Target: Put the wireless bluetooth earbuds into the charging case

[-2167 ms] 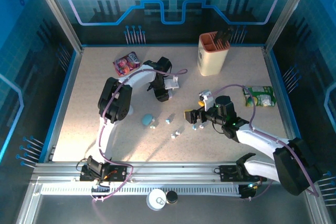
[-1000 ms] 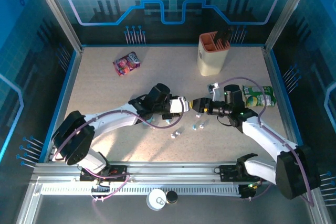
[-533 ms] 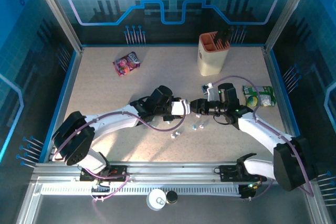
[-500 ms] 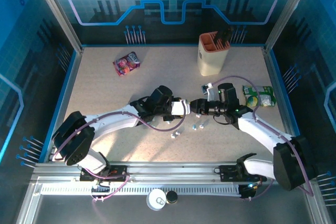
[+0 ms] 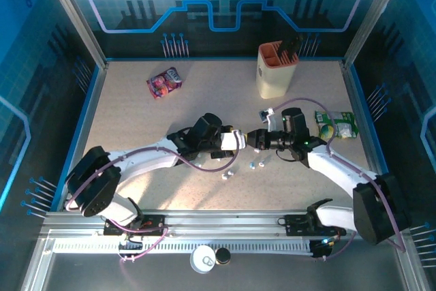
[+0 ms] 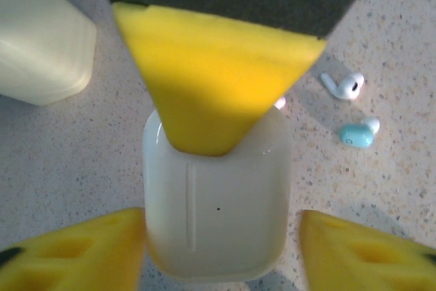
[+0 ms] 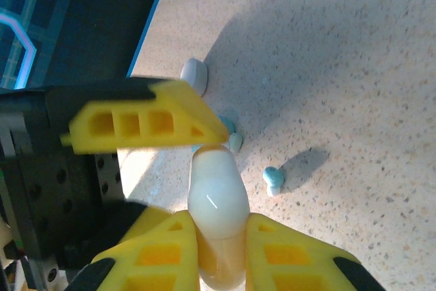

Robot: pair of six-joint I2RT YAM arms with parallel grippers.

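Top external view: four tiny stemmed earbuds (image 5: 252, 165) lie loose on the speckled table (image 5: 136, 120), at six o'clock of the spot where the two arms meet tip to tip. One cream tub-shaped holder (image 5: 276, 71) stands at one o'clock of that spot. One crinkled pink snack bag (image 5: 163, 82) lies at ten o'clock and one green packet (image 5: 337, 125) at three o'clock.

In the left wrist view there is one charging case (image 6: 218, 202), a smooth, glossy white block with rounded corners and a thin straight seam. The left gripper (image 6: 221, 226) has its jaws open, its yellow fingers standing off at either side of the case. At two o'clock of the case lie two buds on the table, one white (image 6: 344, 85) and one pale blue (image 6: 357, 134), both apart from it.

In the right wrist view the right gripper (image 7: 219, 226) is clamped on the case, with one ribbed yellow finger on each flank. One pale pebble-shaped shell (image 7: 194, 76) rests at twelve o'clock.
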